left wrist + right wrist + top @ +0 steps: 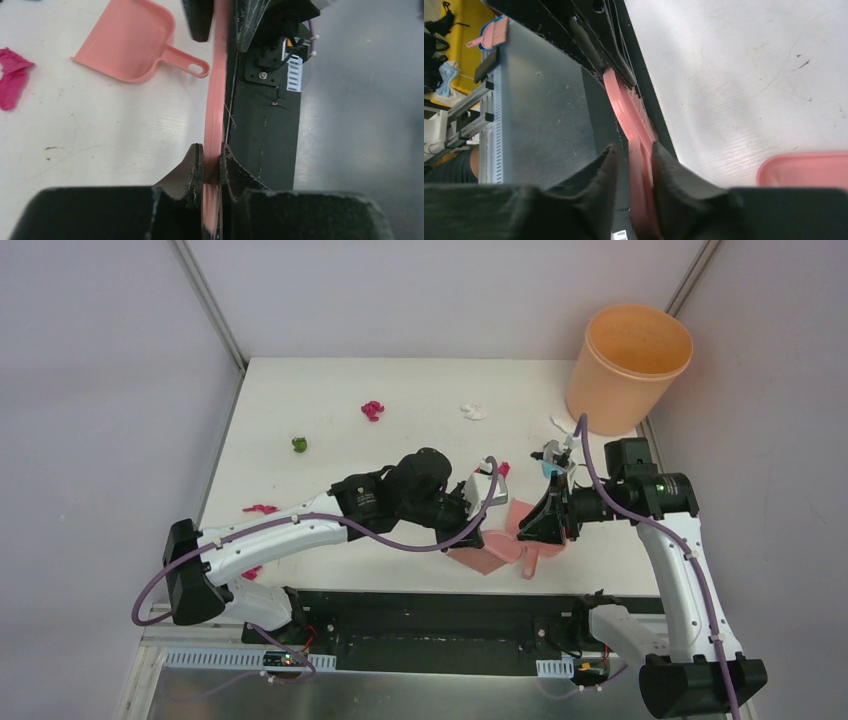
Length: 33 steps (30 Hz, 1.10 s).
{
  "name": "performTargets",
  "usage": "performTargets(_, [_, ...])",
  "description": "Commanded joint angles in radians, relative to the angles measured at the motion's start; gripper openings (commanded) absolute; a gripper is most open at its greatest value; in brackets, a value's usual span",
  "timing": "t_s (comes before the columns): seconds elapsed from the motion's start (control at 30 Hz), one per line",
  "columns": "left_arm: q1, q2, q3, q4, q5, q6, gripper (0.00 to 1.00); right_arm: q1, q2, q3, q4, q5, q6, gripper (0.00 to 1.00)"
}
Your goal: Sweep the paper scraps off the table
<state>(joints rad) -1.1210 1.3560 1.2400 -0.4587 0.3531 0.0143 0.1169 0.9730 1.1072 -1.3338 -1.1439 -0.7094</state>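
Your left hand (211,160) is clamped on the pink brush (216,100), which shows edge-on over the front part of the table (300,390). Your right hand (634,155) flanks the same brush; you cannot tell whether it grips. Paper scraps (372,410) lie scattered across the far and left table. The dustpan (130,45) rests nearby.

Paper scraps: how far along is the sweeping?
Nothing looks swept yet: paper scraps lie scattered on the table. In hand: the pink brush, left fingers clamped on it, right fingers around it too. To do: all the sweeping; the dustpan lies empty.

Orange bucket (628,365) upright far right; pink dustpan (127,42) flat beside pink brush (216,100)
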Motion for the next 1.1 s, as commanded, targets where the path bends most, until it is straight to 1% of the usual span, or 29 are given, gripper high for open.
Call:
performTargets(0.0, [0.045, -0.017, -0.018, 0.076, 0.132, 0.033, 0.00, 0.004, -0.005, 0.052, -0.125, 0.012, -0.103, 0.42])
performTargets(0.1, [0.063, -0.008, -0.005, 0.039, 0.173, 0.058, 0.00, 0.006, 0.015, 0.104, -0.233, 0.068, -0.221, 0.47])
performTargets(0.3, [0.066, 0.044, 0.024, -0.018, 0.290, 0.087, 0.00, 0.008, 0.032, 0.182, -0.319, 0.170, -0.333, 0.47])
performTargets(0.43, [0.064, 0.073, 0.033, -0.029, 0.351, 0.083, 0.00, 0.010, 0.027, 0.200, -0.331, 0.173, -0.369, 0.46])
performTargets(0.67, [0.065, 0.068, 0.022, -0.015, 0.373, 0.084, 0.00, 0.012, 0.026, 0.174, -0.335, 0.183, -0.387, 0.44])
performTargets(0.87, [0.065, 0.060, 0.020, -0.014, 0.363, 0.102, 0.00, 0.014, 0.035, 0.125, -0.359, 0.191, -0.415, 0.51])
performTargets(0.97, [0.066, 0.066, 0.022, -0.011, 0.346, 0.102, 0.00, 0.018, 0.051, 0.120, -0.395, 0.174, -0.444, 0.51])
performTargets(1.07, [0.065, 0.072, 0.024, -0.005, 0.341, 0.102, 0.00, 0.023, 0.065, 0.108, -0.413, 0.169, -0.459, 0.47])
